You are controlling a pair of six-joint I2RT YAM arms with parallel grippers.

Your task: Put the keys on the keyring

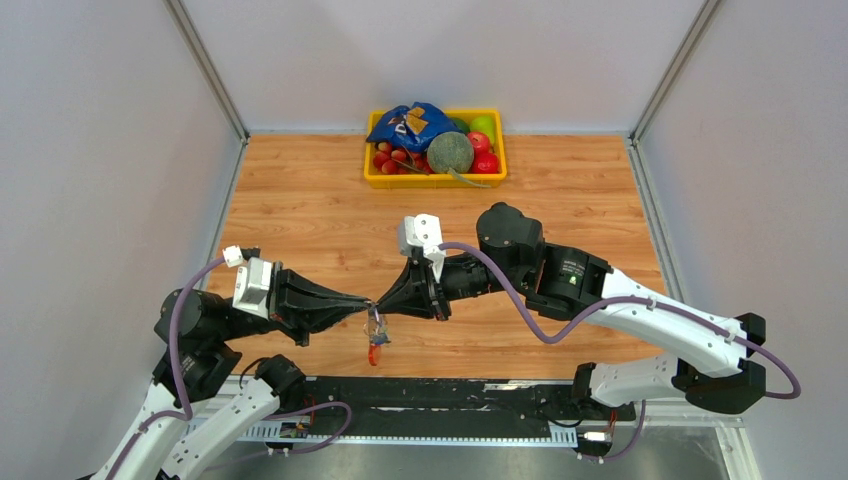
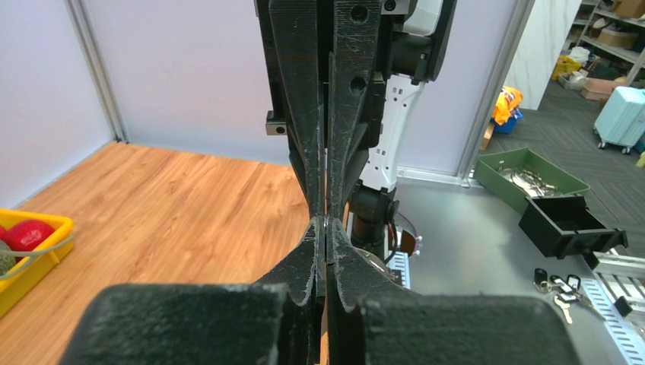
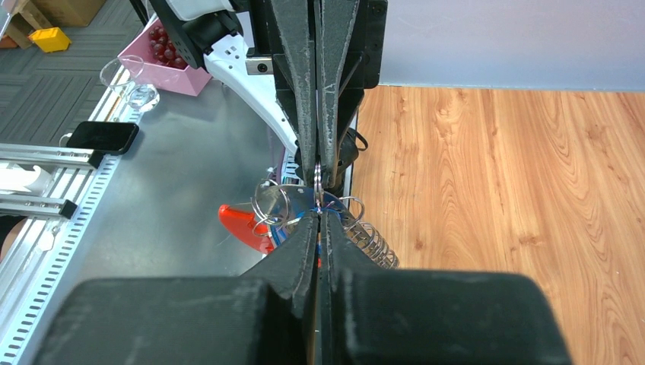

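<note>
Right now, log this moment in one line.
left tool shut on keyring | right tool shut, tip to tip | keyring hanging below

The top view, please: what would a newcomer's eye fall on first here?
The left gripper and right gripper meet tip to tip over the table's near middle, both pinched shut on the keyring, whose rings and red clip dangle below. Next, the yellow tray, heaped with colourful items, at the far edge.

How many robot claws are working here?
2. The left gripper reaches in from the left, the right gripper from the right; their shut tips meet just above the dangling keyring. Neither is hidden.
</note>
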